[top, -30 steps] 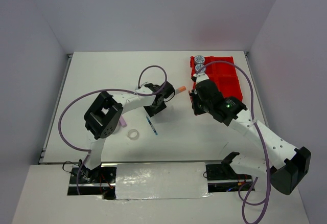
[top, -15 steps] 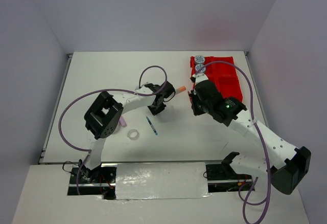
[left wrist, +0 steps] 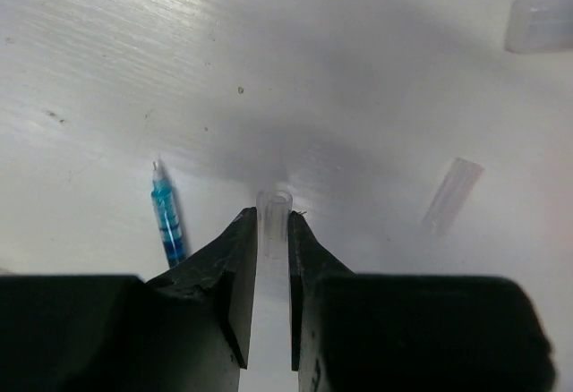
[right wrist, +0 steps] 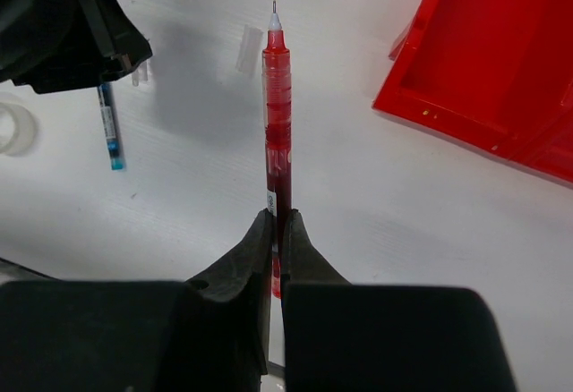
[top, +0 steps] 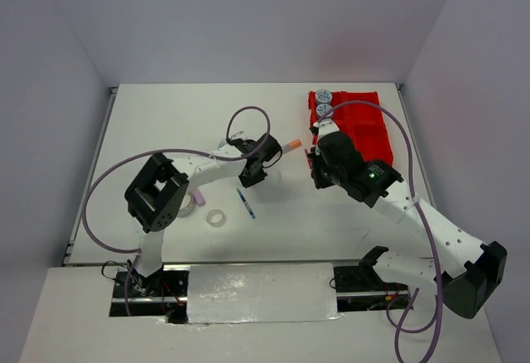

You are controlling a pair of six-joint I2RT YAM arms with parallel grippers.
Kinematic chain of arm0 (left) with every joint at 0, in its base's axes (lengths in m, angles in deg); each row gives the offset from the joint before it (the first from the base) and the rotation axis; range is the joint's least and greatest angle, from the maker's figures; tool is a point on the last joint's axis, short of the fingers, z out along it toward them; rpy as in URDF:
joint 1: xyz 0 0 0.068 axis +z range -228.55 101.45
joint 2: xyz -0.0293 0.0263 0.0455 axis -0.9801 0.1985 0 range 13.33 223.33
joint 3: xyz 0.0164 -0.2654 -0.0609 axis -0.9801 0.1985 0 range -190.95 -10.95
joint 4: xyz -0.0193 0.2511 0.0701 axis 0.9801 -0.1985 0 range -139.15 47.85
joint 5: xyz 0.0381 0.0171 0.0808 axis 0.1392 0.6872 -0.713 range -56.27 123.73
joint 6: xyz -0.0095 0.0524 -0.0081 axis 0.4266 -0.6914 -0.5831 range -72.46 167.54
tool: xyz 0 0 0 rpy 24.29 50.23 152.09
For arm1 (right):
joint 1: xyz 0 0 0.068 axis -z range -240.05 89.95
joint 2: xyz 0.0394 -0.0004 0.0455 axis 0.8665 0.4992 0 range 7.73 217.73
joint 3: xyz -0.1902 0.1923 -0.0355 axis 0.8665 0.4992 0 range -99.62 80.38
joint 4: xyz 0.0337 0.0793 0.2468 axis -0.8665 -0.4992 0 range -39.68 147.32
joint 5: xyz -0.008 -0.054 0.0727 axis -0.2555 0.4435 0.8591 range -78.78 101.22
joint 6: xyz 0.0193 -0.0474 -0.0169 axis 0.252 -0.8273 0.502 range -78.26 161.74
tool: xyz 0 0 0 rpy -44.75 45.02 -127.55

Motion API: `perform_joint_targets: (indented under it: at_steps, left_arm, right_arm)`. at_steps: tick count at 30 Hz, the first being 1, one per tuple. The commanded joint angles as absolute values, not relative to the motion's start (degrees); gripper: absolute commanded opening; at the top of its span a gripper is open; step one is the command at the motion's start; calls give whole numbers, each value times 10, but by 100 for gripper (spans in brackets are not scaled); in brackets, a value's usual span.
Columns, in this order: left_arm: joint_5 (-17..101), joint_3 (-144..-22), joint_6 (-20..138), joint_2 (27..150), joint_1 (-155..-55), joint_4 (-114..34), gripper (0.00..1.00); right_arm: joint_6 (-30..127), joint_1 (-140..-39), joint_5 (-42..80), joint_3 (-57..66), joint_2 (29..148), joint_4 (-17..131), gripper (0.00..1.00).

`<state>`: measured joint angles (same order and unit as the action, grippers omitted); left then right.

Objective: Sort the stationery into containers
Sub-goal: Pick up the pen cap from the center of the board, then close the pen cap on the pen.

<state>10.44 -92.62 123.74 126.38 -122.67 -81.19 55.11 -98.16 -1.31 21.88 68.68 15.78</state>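
My left gripper (top: 252, 174) is shut on a small clear tube (left wrist: 274, 211), held just above the table; the jaws (left wrist: 273, 222) pinch its near end. A blue pen (top: 246, 204) lies just left of it (left wrist: 167, 222). An orange-capped stick (top: 290, 145) lies just past the gripper. My right gripper (top: 315, 172) is shut on a red pen (right wrist: 277, 106), tip pointing away, left of the red tray (top: 368, 131). Two blue-patterned tape rolls (top: 323, 103) sit in the tray's far left compartment. A clear tape ring (top: 216, 217) and a pink stick (top: 199, 199) lie near the left arm.
A loose clear cap (left wrist: 452, 193) lies on the table between the grippers, also in the right wrist view (right wrist: 248, 49). A second clear ring (top: 186, 205) lies beside the left arm's elbow. The tray's corner (right wrist: 483, 61) is right of the red pen.
The left arm's elbow has swung left and toward the near edge, uncovering the second clear ring; its gripper stays almost in place. The right arm has barely shifted.
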Motion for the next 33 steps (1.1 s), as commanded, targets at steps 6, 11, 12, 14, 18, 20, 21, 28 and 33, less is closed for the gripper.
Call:
perform_joint_targets:
  at_steps: [6, 11, 12, 14, 18, 20, 21, 28, 33]
  left_arm:
    - [50, -899, 1114, 1100, -1235, -754, 0]
    - [28, -911, 1034, 1012, -1236, -759, 0]
    - [36, -908, 995, 996, -1235, -742, 0]
    - [53, -904, 953, 952, -1235, -718, 0]
    - [131, -894, 859, 887, -1234, -668, 0]
    - [151, -884, 842, 850, -1233, -635, 0]
    - [161, -873, 832, 837, -1233, -624, 0]
    - [280, -823, 840, 760, -1231, -533, 2]
    - [314, -776, 864, 737, -1232, -473, 1]
  right_arm:
    - [540, -986, 60, 241, 627, 229, 0]
    - [552, -987, 137, 289, 539, 307, 0]
    - [563, -987, 149, 317, 526, 346, 0]
    - [581, -988, 177, 348, 496, 389, 0]
    - [637, -989, 231, 433, 479, 520, 0]
    - [656, -992, 256, 471, 478, 566, 0]
    - [673, -993, 289, 484, 480, 618, 0]
    - [709, -1043, 302, 507, 503, 723, 0]
    - [711, -1104, 256, 503, 518, 758, 0]
